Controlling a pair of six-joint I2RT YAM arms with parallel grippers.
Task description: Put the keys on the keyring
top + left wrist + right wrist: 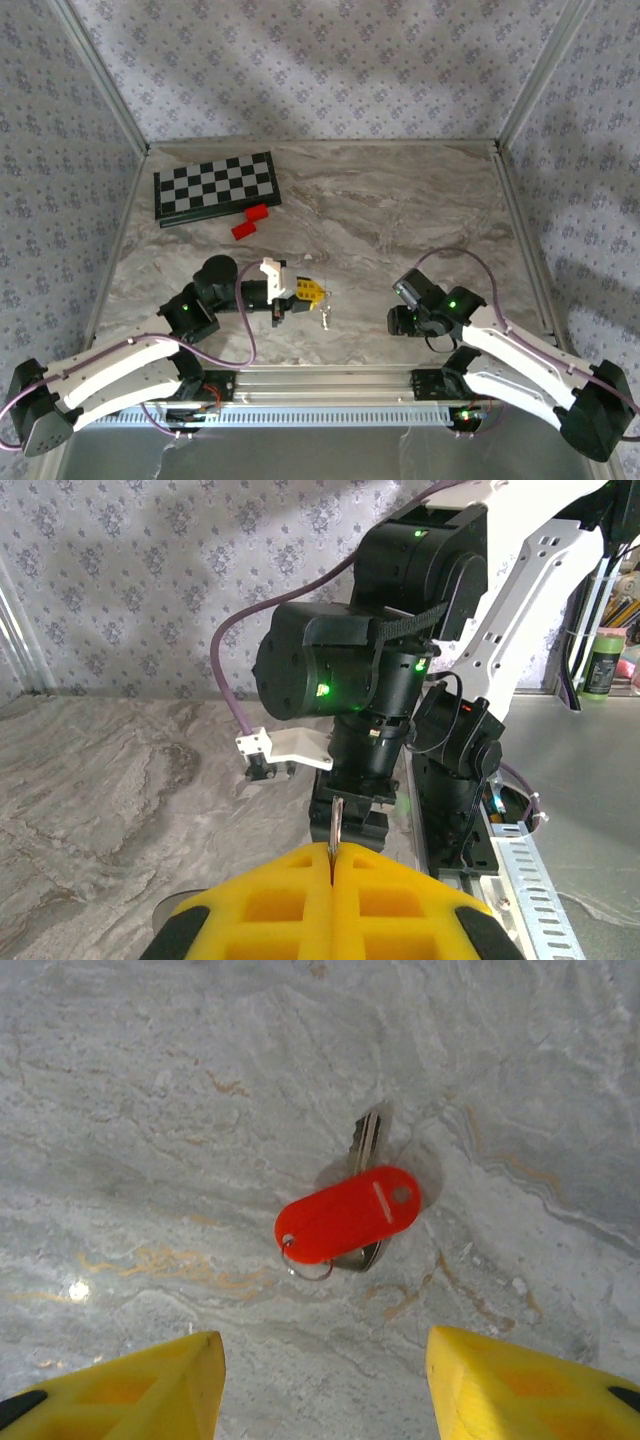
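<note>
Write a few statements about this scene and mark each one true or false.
1. The left end effector is shut on a thin metal piece. True.
2. The right end effector grips the red tag. False: its fingers stand apart, and the tag lies on the table ahead of them.
3. A key lies partly under the red tag. True.
4. The chessboard sits at the table's far right. False: it is at the far left.
</note>
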